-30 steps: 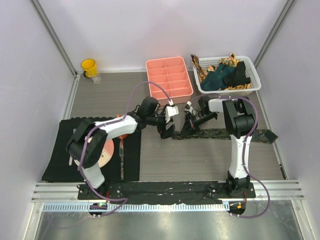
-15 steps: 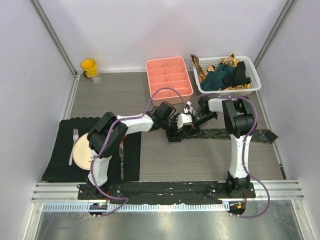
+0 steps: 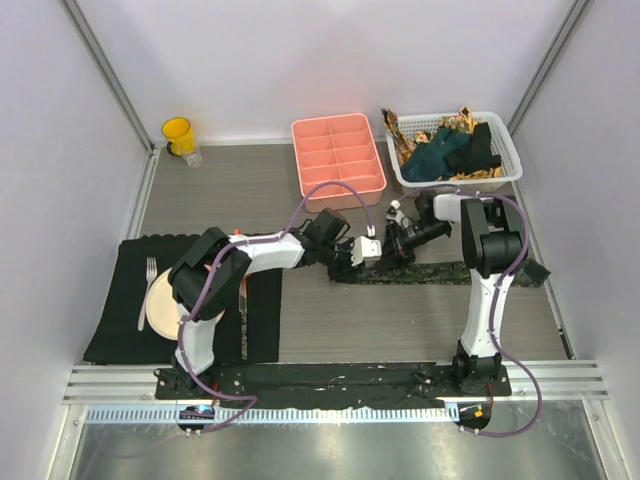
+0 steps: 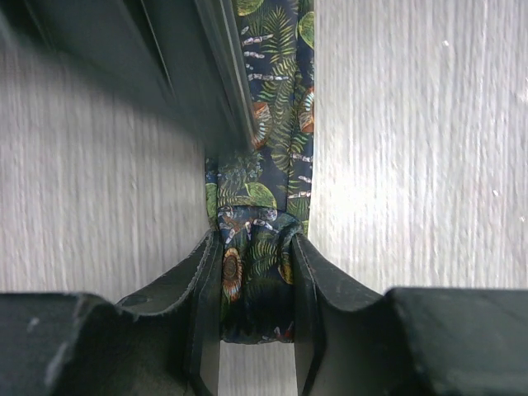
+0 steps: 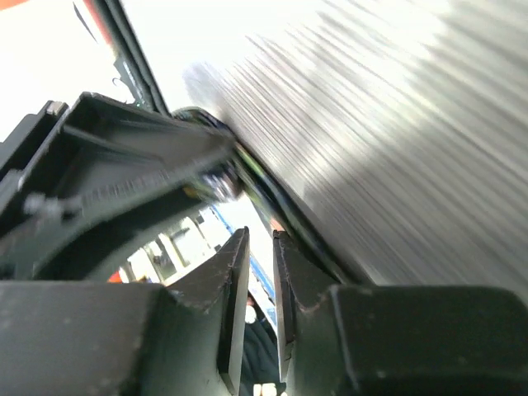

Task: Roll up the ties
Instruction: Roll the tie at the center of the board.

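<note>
**Left pincer grips tie end at mid-table**

From above: a dark patterned tie (image 3: 450,270) lies flat along the table (image 3: 400,330), running from mid-table towards the right wall. The left arm reaches across from the left, and the left pincer (image 3: 356,254) sits at the tie's left end. The right pincer (image 3: 398,240) is just beside it, over the tie's far edge. Behind them stand a pink tray (image 3: 345,187) and a white basket (image 3: 460,182) heaped with more ties (image 3: 445,150) in teal, black and gold-brown. A yellow cup (image 3: 178,133) stands in the far left corner. Near the left arm's base, a black placemat (image 3: 115,310) carries a plate (image 3: 163,300) and a fork (image 3: 148,290).

Left wrist: the two fingers (image 4: 202,305) are clamped on the tie's bunched end, leaf-print cloth filling the gap between them. The rest of the tie runs straight away across the wood-grain tabletop, and a dark blurred bar crosses it at the upper left.

Right wrist: the picture is blurred. The fingers (image 5: 235,305) stand a narrow slit apart with nothing between them. The other arm's dark frame is close in front.
</note>
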You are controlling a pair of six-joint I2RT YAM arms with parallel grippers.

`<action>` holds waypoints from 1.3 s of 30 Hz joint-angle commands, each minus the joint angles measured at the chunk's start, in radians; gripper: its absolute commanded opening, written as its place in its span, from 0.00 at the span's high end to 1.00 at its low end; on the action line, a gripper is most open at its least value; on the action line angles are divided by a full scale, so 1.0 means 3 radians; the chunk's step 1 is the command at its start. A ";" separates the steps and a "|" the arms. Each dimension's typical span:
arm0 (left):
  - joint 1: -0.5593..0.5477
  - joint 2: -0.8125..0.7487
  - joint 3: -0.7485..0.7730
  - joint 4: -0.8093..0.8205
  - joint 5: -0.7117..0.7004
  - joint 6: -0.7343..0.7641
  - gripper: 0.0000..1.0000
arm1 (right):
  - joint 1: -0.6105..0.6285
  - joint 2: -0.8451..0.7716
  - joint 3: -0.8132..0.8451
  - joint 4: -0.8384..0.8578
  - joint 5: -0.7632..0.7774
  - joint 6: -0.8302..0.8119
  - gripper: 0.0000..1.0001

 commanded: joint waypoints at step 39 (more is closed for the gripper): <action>0.0031 0.0095 -0.0225 -0.0231 -0.0234 -0.0146 0.66 | 0.0379 -0.0134 -0.0158 0.0620 0.0292 0.0446 0.76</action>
